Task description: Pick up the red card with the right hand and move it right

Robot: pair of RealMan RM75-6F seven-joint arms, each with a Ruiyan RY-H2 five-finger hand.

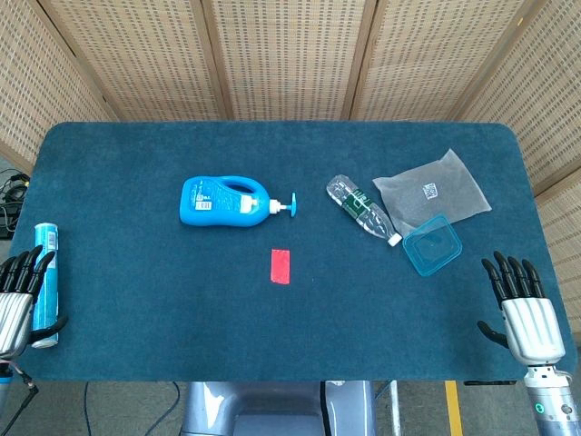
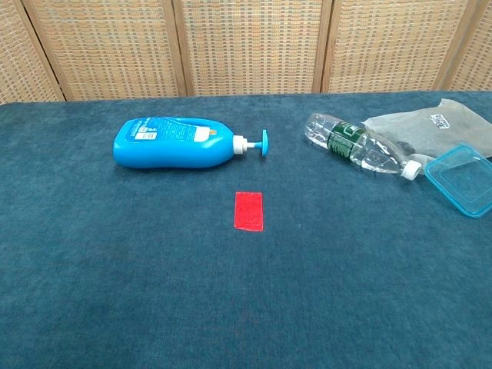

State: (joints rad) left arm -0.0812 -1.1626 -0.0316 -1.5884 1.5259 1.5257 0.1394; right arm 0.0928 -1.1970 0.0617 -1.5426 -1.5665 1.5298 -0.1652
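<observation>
Furthest left on the dark blue table (image 1: 136, 300), a light blue tube (image 1: 45, 283) lies lengthwise near the edge, with the left hand (image 1: 20, 300) just beside it, fingers spread, the thumb above the tube's near end, holding nothing. Next comes a blue pump bottle (image 1: 222, 201) on its side, its nozzle pointing right; the plastic is opaque, so what it holds cannot be told. Just in front of it, nearer the robot and close to the middle of the table, the red card (image 1: 280, 265) lies flat on the cloth (apart from the bottle and every other thing). Further right, a clear plastic bottle (image 1: 362, 209) with a dark green label and a white cap lies tilted, cap toward the near right; whether any liquid is in it cannot be made out. Its cap end sits just beside a small translucent blue box (image 1: 432, 243), whose inside cannot be seen clearly, and behind that box rests a grey translucent pouch (image 1: 433, 189) with a printed code on it. At the far right edge, the right hand (image 1: 519, 307) stands with fingers straight and apart, holding nothing, well apart from the red card, which lies off to its left.
</observation>
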